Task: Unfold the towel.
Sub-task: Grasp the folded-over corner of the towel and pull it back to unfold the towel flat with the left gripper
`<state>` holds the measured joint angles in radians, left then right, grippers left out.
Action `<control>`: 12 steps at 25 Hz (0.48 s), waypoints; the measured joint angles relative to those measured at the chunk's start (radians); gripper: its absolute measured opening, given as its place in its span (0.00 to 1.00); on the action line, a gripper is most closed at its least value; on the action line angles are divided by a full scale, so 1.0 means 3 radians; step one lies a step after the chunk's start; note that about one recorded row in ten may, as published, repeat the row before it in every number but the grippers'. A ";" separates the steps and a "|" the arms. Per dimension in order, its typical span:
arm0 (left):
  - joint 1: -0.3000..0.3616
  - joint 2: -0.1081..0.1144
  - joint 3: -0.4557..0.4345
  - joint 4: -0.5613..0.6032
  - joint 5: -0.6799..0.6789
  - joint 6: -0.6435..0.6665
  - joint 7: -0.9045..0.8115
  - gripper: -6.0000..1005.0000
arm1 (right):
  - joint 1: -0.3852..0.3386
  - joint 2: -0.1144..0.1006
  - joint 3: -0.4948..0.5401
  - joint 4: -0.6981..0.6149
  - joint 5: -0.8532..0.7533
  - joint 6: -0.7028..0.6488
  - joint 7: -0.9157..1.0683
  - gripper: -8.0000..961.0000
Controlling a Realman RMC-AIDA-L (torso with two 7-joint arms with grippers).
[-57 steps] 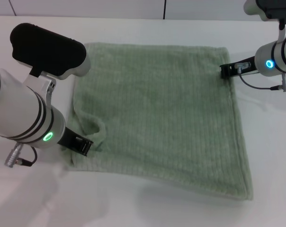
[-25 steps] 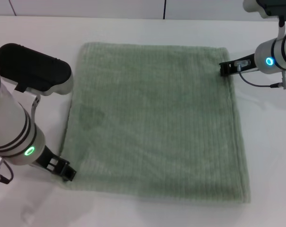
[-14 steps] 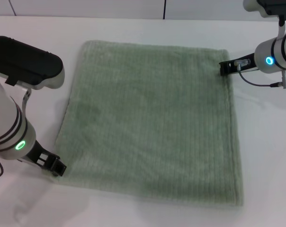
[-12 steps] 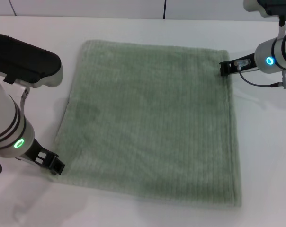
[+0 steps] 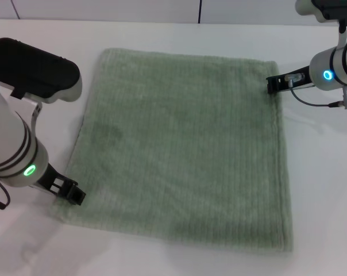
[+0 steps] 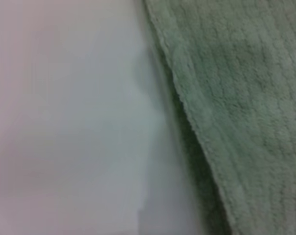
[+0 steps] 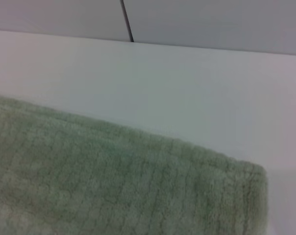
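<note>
Towel lies spread flat on the white table (ribs running far to near), its near-left corner at the left gripper, far-right corner at the right gripper; the left gripper is open, the right gripper shut.

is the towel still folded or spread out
Spread out: the towel lies flat as one layer on the table, all four edges visible, no flap turned over.

A white table carries the towel, which lies spread flat as a single sheet over its middle. Bare tabletop borders the cloth from 12 through 3, 6 and 9 o'clock. The towel's corners point toward 11, 1, 5 and 7 o'clock.
</note>
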<state>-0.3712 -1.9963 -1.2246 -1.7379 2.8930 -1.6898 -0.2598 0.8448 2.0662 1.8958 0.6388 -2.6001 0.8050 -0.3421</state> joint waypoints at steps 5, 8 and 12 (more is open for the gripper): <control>0.0006 0.0031 -0.0058 0.0033 0.0000 0.0032 0.0021 0.86 | -0.0009 -0.0002 0.0024 0.0004 0.0000 0.0001 0.0000 0.01; -0.0023 0.0039 -0.0097 0.0013 0.0001 0.0008 0.0009 0.86 | -0.0009 -0.0006 0.0030 0.0026 0.0000 0.0002 0.0000 0.01; -0.0084 0.0067 -0.0181 0.0026 0.0001 -0.0008 0.0005 0.86 | -0.0010 -0.0011 0.0035 0.0061 0.0000 -0.0001 0.0000 0.01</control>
<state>-0.3966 -1.9763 -1.2787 -1.7302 2.8931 -1.6921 -0.2583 0.8418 2.0629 1.9064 0.6572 -2.6001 0.8046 -0.3421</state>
